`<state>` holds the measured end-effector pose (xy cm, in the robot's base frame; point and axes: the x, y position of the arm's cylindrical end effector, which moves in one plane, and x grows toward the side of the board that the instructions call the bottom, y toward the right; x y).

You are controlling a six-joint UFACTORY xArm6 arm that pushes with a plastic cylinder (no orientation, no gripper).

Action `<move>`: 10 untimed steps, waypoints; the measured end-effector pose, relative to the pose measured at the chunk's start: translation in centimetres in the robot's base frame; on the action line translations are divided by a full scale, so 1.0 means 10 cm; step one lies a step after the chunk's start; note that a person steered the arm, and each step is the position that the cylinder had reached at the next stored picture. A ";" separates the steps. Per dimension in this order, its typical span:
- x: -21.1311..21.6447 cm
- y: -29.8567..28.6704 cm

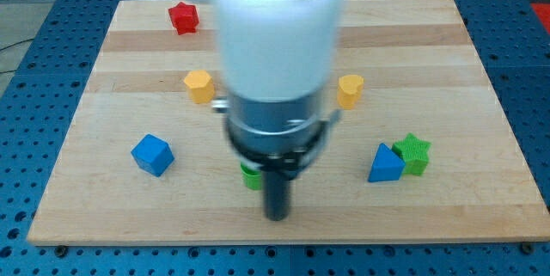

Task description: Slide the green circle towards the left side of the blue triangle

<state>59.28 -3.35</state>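
The green circle point(251, 175) lies low on the board near the middle, mostly hidden behind my arm; only its left part shows. The blue triangle point(386, 164) sits at the lower right, touching a green star point(414, 153) on its right. My tip point(277, 217) is at the end of the dark rod, just right of and below the green circle, close to it or touching. The blue triangle is well off to the view's right of my tip.
A red star point(183, 18) is at the top left. A yellow hexagon point(199, 86) is left of the arm, and another yellow block point(350, 90) right of it. A blue cube point(153, 154) sits at the lower left. The white arm point(275, 44) hides the board's middle.
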 end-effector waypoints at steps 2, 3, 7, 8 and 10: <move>-0.49 -0.20; -0.51 -0.88; -1.08 -0.52; -0.86 -0.14; -0.40 0.34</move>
<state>55.26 0.07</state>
